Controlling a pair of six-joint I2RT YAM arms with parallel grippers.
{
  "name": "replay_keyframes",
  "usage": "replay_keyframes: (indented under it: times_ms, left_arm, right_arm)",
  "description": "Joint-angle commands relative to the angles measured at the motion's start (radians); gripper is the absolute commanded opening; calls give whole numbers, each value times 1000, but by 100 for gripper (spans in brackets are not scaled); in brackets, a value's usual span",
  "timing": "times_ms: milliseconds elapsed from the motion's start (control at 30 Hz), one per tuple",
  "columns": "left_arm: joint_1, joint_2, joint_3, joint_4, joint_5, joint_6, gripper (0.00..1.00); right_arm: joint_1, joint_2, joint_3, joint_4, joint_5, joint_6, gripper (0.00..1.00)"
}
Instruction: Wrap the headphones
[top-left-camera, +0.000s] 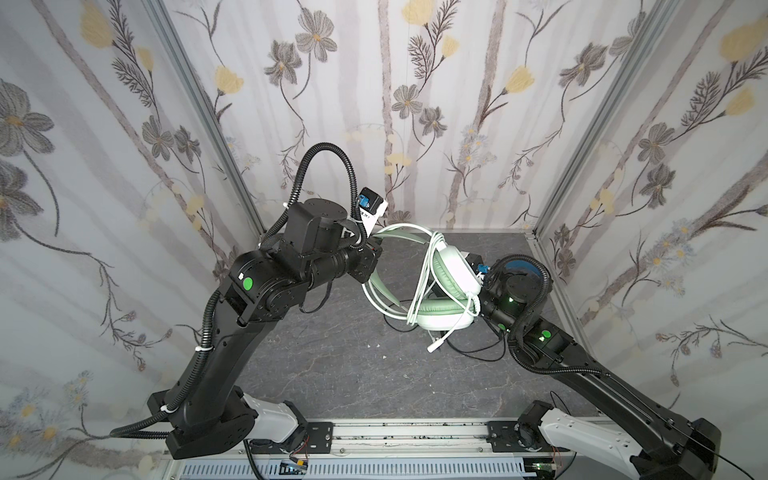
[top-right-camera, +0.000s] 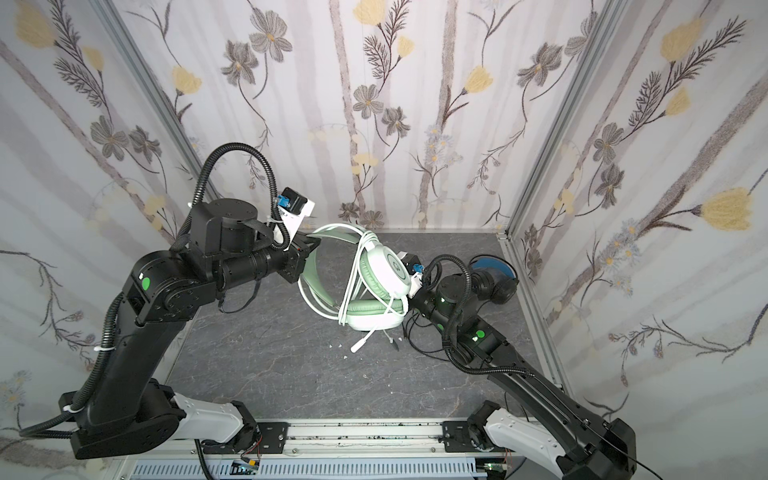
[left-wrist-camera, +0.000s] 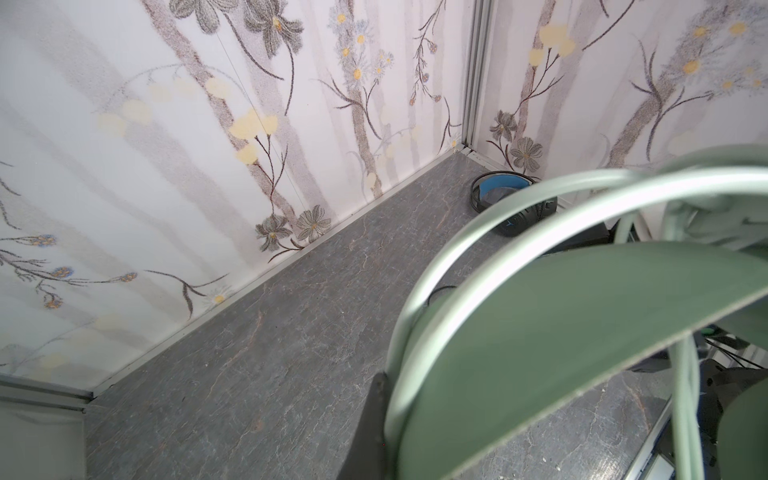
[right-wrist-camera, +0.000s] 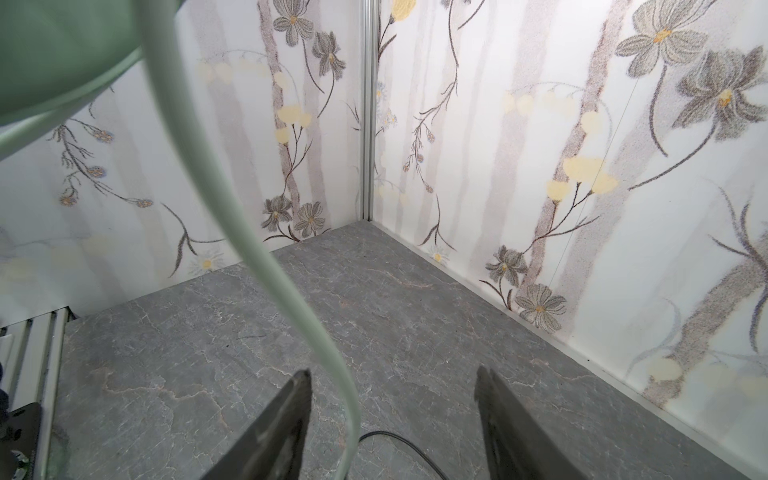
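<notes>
Setting: grey marbled tabletop (top-left-camera: 332, 374), boxed in by floral-printed walls (top-left-camera: 415, 83) on the left, far and right.
Count: two headsets, two cables, two arms, two grippers.
Look: mint-green headset (top-left-camera: 455, 270) (top-right-camera: 388, 270) has pale green cushions, white outer shells, and thin twin hoops over a wide green inner band (left-wrist-camera: 561, 332).
Place: it sits mid-table, slightly right of centre; I cannot tell whether its lower cup touches the tabletop.
Axis: its long axis runs left to right, with the headband arch toward the left and far side and the cups at the right end. One cup stands upright, the other lies lower with its cushion up.
Wrap: whitish cable (top-left-camera: 419, 282) (top-right-camera: 353, 282) loops several times over the band and between the cups, running far to near. Its plug end (top-left-camera: 436, 345) dangles on the near side.
Second set: black headset (top-left-camera: 521, 262) (top-right-camera: 494, 274) (left-wrist-camera: 505, 195) is in the far right corner, its blue inner band showing.
Loose lead: black cable (top-left-camera: 473, 351) (right-wrist-camera: 399, 440) curls on the tabletop near the mint cups.
Left hold: left gripper (top-left-camera: 374, 246) (top-right-camera: 309, 245) is clamped on the headband arch.
Right hold: right gripper (right-wrist-camera: 394, 372) has its jaws wide apart and pinches nothing; the whitish cable passes one finger.
</notes>
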Motion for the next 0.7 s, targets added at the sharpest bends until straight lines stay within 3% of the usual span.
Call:
replay_keyframes:
  times_ms: [0,667]
  left_arm:
    - [-1,7,35,39,40,-67,0]
    - [0,78,139,47,56,-112,0]
  right_arm:
    - [0,-10,-37,100,-24,75,64]
    - [-11,166,-129,319,-73,172,64]
